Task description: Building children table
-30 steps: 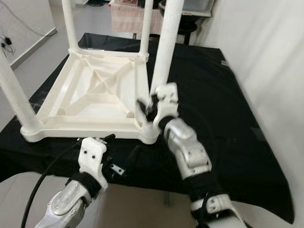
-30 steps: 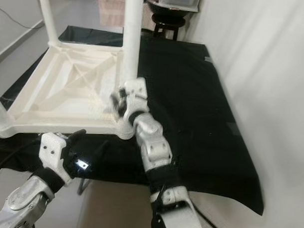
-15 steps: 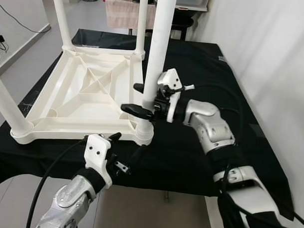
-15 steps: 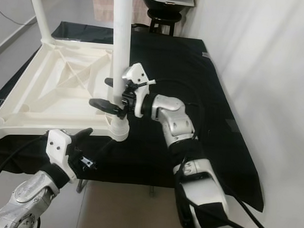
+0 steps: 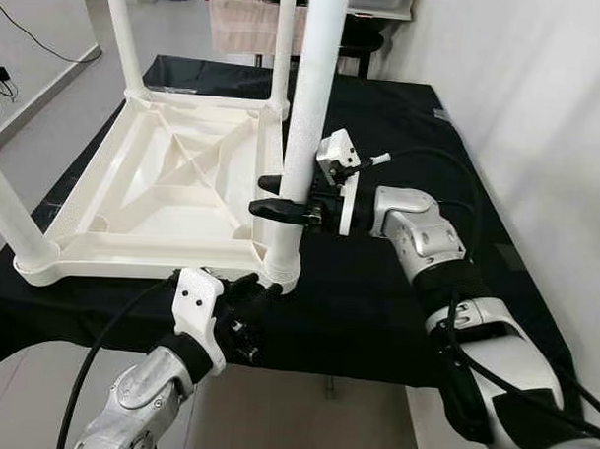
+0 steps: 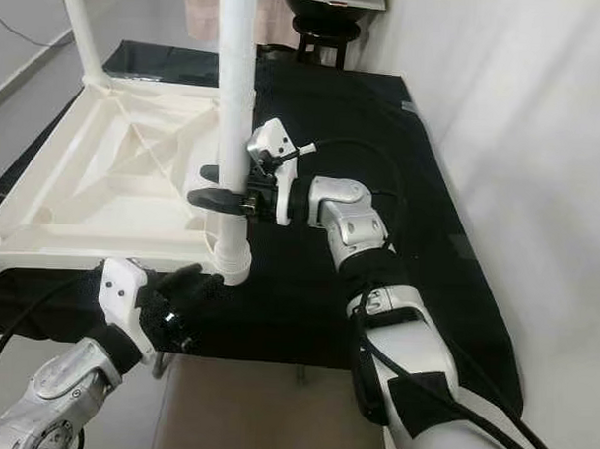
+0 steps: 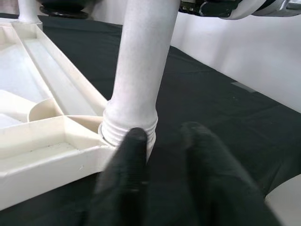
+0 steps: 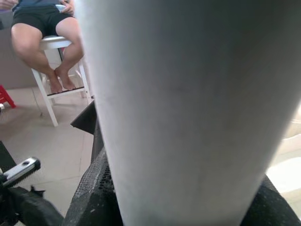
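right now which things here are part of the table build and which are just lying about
Part of the job:
- upturned white tabletop
- near leg in its corner socket, right gripper around it
- other white legs
- left gripper below that corner

Just lying about:
- black cloth
- stool with a seated person

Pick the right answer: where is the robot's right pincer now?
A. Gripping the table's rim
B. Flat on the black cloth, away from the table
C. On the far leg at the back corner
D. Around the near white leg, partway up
D: the right pincer has a black finger on either side of the near leg, above its threaded base in the upturned table.
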Controlling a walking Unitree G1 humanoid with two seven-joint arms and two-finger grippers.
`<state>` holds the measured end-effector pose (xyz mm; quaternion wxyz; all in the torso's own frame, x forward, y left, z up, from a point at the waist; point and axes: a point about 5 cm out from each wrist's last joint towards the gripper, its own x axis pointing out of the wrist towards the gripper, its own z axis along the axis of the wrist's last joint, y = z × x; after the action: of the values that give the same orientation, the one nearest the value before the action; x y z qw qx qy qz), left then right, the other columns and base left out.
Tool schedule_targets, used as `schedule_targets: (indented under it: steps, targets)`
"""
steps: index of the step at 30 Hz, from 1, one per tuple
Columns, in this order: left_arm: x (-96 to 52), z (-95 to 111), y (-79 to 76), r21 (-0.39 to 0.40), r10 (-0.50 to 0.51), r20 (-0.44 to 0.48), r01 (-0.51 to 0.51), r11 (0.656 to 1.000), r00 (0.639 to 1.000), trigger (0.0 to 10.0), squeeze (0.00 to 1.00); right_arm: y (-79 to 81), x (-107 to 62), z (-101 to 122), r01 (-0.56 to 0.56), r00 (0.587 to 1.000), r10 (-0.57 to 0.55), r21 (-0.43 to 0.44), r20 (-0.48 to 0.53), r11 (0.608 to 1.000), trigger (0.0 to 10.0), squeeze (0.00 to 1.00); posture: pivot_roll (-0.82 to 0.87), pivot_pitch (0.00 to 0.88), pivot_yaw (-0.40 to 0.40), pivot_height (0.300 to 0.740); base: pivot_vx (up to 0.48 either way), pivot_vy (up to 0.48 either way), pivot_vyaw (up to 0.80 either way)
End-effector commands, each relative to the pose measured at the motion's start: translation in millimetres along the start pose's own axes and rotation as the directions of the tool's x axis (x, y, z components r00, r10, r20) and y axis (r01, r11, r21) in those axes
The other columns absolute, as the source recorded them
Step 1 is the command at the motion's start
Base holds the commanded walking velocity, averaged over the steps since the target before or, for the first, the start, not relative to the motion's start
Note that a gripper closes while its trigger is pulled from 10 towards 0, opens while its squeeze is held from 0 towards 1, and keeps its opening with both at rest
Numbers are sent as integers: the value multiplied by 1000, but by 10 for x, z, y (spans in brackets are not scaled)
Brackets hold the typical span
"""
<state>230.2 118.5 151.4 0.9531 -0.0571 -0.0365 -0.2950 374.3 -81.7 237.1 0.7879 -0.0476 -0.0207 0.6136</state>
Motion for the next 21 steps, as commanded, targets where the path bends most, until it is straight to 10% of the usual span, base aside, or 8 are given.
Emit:
schedule_targets:
  steps: [1, 4, 5, 6, 9, 10, 14, 21]
  targets:
    - [1, -19, -26, -18, -10, -10, 10, 1000, 1000, 0, 0, -25, -100, -57, 48, 999, -48, 14, 7, 999, 0, 0, 70, 93, -101, 740, 0, 0, 0]
    - [0, -16, -28, -20, -11, -9, 11, 1000, 1000, 0, 0, -31, -126, -77, 82, 997, -82, 18, 6, 996, 0, 0, 68, 96, -102, 740, 0, 0, 0]
    - [0, -14, -28, -21, -12, -9, 12, 1000, 1000, 2706, 0, -41, -141, -89, 99, 995, -99, 21, 6, 995, 0, 0, 68, 96, -102, 740, 0, 0, 0]
    - [-5, -9, -27, -22, -16, -9, 16, 1000, 1000, 0, 0, 5, -136, -155, 135, 991, -135, 48, 5, 990, 0, 0, 63, 104, -102, 740, 0, 0, 0]
    - [-9, -1, -22, -22, -17, -8, 17, 1000, 1000, 0, 0, 99, -99, -278, 188, 982, -188, 98, -17, 977, 0, 0, 61, 110, -98, 740, 0, 0, 0]
    - [-13, 7, -9, -21, -19, -8, 18, 1000, 1000, 10000, 0, 212, -6, -495, 416, 909, -406, 138, -100, 899, 0, 0, 58, 112, -86, 740, 0, 0, 0]
    - [-16, 21, 18, -18, -19, -8, 19, 1000, 1000, 10000, 0, 625, 42, -856, 740, 670, -701, 139, -246, 658, 0, 0, 61, 114, -76, 740, 0, 0, 0]
    - [-4, 1, 58, -20, -15, -15, 15, 1000, 1000, 10000, 0, 465, 205, -749, 746, 663, -718, 113, -211, 656, 0, 0, 66, 89, -76, 740, 0, 0, 0]
